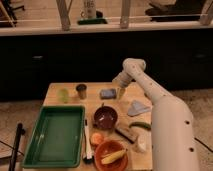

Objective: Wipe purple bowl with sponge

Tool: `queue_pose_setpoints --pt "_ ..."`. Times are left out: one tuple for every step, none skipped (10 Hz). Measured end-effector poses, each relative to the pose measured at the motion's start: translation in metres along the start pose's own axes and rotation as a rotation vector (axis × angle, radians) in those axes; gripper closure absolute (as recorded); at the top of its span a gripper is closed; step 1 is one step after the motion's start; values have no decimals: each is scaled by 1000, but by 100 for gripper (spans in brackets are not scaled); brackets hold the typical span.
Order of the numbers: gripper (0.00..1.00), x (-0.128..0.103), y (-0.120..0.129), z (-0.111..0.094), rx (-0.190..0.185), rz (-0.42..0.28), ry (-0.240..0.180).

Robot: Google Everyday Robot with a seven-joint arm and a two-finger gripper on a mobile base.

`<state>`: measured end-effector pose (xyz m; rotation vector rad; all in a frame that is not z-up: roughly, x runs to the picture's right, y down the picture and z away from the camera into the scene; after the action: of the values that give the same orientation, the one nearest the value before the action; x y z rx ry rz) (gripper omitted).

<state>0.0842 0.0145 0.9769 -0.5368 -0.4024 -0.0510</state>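
The purple bowl [105, 118] sits near the middle of the wooden table [70, 101], dark and glossy. The blue-grey sponge [107, 93] lies flat at the back of the table, behind the bowl. My gripper [120, 92] hangs from the white arm [150, 95], pointing down just to the right of the sponge, close to its right edge. I cannot tell whether it touches the sponge.
A green tray [55, 135] fills the left front. A green cup [63, 94] and a dark cup [81, 90] stand at the back left. A pale folded cloth [137, 107], brown brush [126, 132], orange bowl with banana [111, 154] and an orange fruit [97, 138] lie nearby.
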Motion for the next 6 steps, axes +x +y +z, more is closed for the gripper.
queue_pose_setpoints --pt "20 -4 -1 3 -5 -9 -8" --pt "20 -7 -1 5 -13 -17 -16" --pt "20 -9 0 8 -22 -27 -26" --pt "20 -11 0 12 -31 -36 -34" --pt "20 -15 0 15 -38 -48 -41" --pt "20 -17 1 16 -42 -53 -44"
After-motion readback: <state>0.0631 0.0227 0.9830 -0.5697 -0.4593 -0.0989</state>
